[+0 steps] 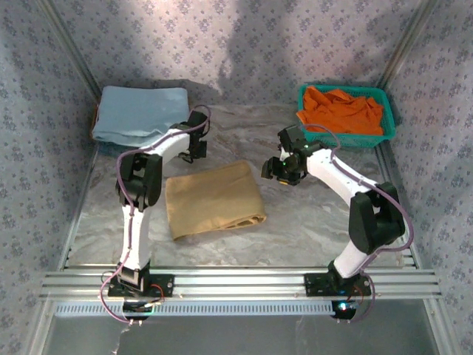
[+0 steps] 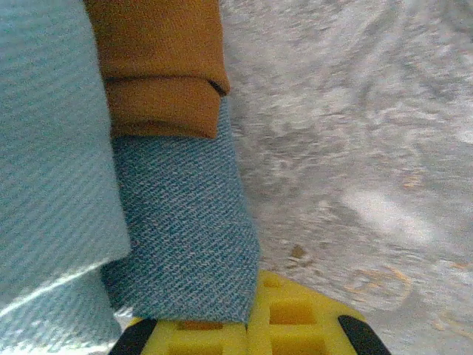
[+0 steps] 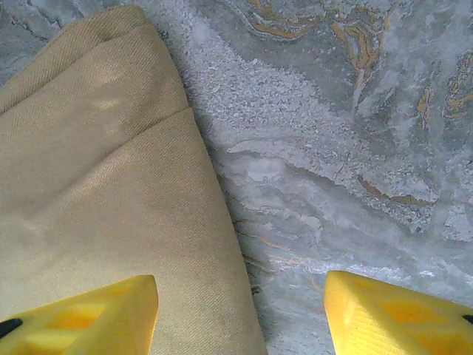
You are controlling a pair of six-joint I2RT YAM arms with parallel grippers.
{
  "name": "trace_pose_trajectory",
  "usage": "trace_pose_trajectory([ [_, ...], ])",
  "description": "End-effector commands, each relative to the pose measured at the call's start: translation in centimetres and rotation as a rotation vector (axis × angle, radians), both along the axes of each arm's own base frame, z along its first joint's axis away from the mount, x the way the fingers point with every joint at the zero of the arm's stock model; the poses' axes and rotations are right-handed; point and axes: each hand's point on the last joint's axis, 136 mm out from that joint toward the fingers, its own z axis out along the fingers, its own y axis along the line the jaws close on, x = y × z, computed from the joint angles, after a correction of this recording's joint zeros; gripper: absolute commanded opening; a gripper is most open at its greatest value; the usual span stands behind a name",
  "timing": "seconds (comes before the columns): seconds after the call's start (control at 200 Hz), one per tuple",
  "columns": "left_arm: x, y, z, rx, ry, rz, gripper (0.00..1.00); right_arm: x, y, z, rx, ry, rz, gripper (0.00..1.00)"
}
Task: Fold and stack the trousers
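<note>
**Catch every layer before lifting the folded trousers**

The trousers lie folded into a flat tan rectangle at the centre of the top view, on the marbled table. The fold looks done, so the step in hand is probably pulling the light blue pile to the right with the left claw.

The right claw hangs spread at the bundle's right edge. In its wrist view one finger is over the cloth at lower left, and the other is over bare table at lower right. To lift the bundle well, it should drop low enough for a finger to slide beneath all the layers. It should then close on the thick folded edge, not the top layer alone, or the bundle may fall open.

The left claw sits at upper left of the top view, pressed together beside the light blue cloth pile. Whether it pinches any cloth I cannot tell.

A green basket holding an orange garment stands at upper right, well apart.
</note>
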Motion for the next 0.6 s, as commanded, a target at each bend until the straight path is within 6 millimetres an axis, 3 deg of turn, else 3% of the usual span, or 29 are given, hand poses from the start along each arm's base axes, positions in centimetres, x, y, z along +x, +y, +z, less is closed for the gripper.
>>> trace_pose_trajectory([
  [0.0,-1.5,-6.8,4.3,-0.146,-0.052,-0.108,0.0,-0.1,-0.4,0.4,0.013,-0.012,-0.004,0.62],
  [0.165,-2.6,-12.3,4.3,-0.203,-0.039,-0.146,0.0,-0.1,-0.2,0.2,0.02,-0.002,0.007,0.63],
  [0.25,-2.6,-13.3,4.1,-0.213,-0.019,-0.144,0.0,-0.4,-0.1,0.2,0.025,0.003,0.019,0.63],
  [0.275,-2.6,-13.2,4.1,-0.211,-0.012,-0.139,0.11,-0.5,-0.1,0.2,0.025,0.004,0.023,0.63],
  [0.32,-2.7,-13.4,4.6,-0.226,-0.004,-0.145,0.41,-0.7,-0.2,0.3,0.022,0.006,0.03,0.64],
  [0.425,-4.0,-13.9,7.8,-0.277,-0.007,-0.197,0.72,-1.0,-0.6,0.2,0.014,0.003,0.034,0.64],
  [0.515,-5.7,-13.7,11.7,-0.325,-0.035,-0.238,0.87,-1.0,-0.5,0.2,0.018,0.002,0.049,0.65],
  [0.595,-7.5,-12.2,14.7,-0.339,-0.07,-0.241,0.99,-1.0,-0.3,0.1,0.023,0.004,0.069,0.65],
])
